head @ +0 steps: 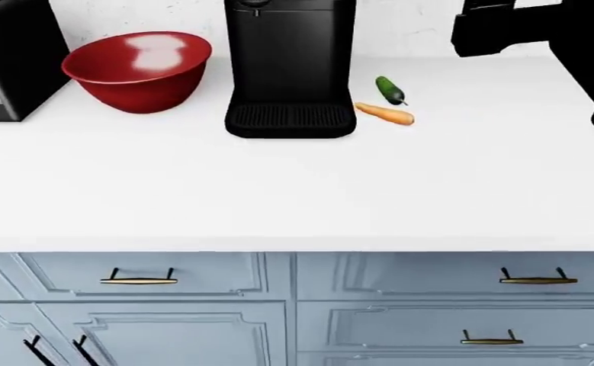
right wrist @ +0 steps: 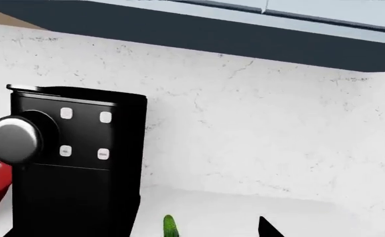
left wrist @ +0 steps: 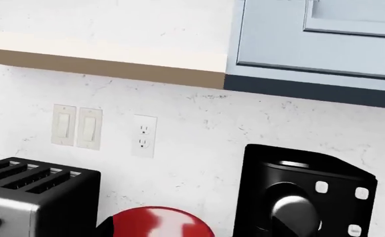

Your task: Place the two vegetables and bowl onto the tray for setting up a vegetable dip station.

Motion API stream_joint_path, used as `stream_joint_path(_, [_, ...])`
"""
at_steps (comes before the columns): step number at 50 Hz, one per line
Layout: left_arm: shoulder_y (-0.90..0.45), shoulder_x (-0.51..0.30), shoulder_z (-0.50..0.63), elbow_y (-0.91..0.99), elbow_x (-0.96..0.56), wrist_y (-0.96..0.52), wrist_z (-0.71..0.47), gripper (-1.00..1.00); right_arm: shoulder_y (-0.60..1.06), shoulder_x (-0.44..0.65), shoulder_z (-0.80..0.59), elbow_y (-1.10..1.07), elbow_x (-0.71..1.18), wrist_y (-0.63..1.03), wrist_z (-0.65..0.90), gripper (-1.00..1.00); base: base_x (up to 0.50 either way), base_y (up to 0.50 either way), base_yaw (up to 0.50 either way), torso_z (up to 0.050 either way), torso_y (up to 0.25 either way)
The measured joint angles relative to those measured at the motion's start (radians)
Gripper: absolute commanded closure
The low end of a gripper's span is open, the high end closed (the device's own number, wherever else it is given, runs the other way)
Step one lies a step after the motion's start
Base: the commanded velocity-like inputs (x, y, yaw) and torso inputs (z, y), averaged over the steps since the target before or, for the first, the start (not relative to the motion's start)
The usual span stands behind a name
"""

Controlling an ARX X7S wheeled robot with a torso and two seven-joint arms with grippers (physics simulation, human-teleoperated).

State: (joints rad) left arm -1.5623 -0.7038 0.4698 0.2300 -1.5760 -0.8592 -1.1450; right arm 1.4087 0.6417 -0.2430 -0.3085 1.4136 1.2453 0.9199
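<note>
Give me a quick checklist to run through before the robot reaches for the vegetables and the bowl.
1. Bumpy green cucumber free on the white countertop: ok.
2. Slim orange carrot lying clear of the cucumber: ok.
3. Glossy red round bowl upright and looking empty: ok.
4. Tray in sight: not ok, no view shows it.
5. Black coffee machine standing between bowl and vegetables: not ok, an obstacle.
6. Gripper states: cannot tell; the right arm shows only as a dark shape.

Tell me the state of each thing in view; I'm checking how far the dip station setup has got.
Bowl: upright, empty, on the counter.
Cucumber: lying on the counter.
Carrot: lying on the counter, near the cucumber.
Tray: not in view.
Toaster: slots empty.
Drawers: closed.
</note>
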Motion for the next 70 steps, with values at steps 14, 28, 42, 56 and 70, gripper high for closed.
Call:
stream_joint_path(14, [0.06, -0.033, -0.002, -0.03, 0.048, 0.026, 0.05, -1.0, -0.069, 0.015, -0.023, 0.02, -0.065, -0.04, -0.05, -1.0, 0.5, 0.0, 0.0, 0.0, 0.0])
stream_joint_path(28, [0.084, -0.048, -0.006, -0.044, 0.059, 0.037, 0.058, -1.0, -0.1, 0.021, -0.035, 0.033, -0.084, -0.055, -0.064, -1.0, 0.5, 0.0, 0.0, 0.0, 0.001])
stream_joint_path(42, [0.088, -0.055, -0.009, -0.051, 0.049, 0.034, 0.044, -1.0, -0.103, 0.026, -0.038, 0.035, -0.084, -0.06, -0.063, -1.0, 0.47, 0.0, 0.0, 0.0, 0.001])
stream_joint_path(56, [0.089, -0.057, -0.008, -0.057, 0.04, 0.031, 0.028, -1.0, -0.093, 0.03, -0.051, 0.027, -0.101, -0.067, -0.068, -1.0, 0.0, 0.0, 0.0, 0.0, 0.001])
stream_joint_path(70, [0.128, -0.061, -0.007, -0.085, 0.039, 0.042, 0.013, -1.0, -0.094, 0.036, -0.06, 0.023, -0.117, -0.081, -0.08, -1.0, 0.03, 0.0, 0.0, 0.0, 0.0])
